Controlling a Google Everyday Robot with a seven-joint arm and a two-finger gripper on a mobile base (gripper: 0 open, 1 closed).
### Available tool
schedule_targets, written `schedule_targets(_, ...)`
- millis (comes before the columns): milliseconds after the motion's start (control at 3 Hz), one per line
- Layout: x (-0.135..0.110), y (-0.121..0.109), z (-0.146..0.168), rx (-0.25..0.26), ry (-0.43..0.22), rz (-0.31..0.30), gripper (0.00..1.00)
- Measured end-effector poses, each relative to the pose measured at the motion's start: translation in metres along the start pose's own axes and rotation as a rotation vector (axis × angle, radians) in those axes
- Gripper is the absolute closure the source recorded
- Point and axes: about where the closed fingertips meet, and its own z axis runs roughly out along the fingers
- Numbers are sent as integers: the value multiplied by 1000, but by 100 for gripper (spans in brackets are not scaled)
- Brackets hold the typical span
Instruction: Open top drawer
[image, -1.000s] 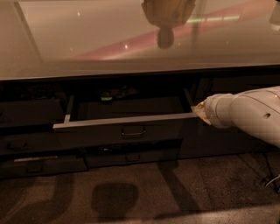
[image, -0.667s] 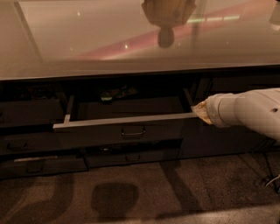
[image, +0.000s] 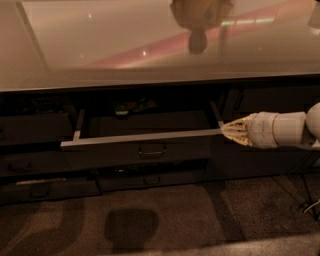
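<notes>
The top drawer (image: 107, 153) stands pulled out from the dark cabinet under the counter. Its pale grey rim (image: 140, 137) runs across the front, and a small loop handle (image: 152, 150) sits at the centre of the dark front. Some small items (image: 127, 107) lie at the back inside it. My gripper (image: 226, 131) comes in from the right on a white arm (image: 280, 130). Its tapered tip is shut and empty, right at the drawer's front right corner, well away from the handle.
A glossy pale countertop (image: 125, 45) overhangs the cabinet. Shallower dark drawers sit below (image: 145, 180) and to the left (image: 30, 165); the lowest left one (image: 45, 187) is slightly out. Brown carpet (image: 165, 220) lies in front, with a cable (image: 311, 206) at the right.
The arm has sunk a little and lies more level. The gripper tip stays at the drawer's right front corner, and the drawer has not moved.
</notes>
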Motion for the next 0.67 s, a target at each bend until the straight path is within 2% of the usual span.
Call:
schedule_targets(333,4,-6,-3,29,-88,-21,100)
schedule_targets(667,-4,2,4,-5,-113,10,100)
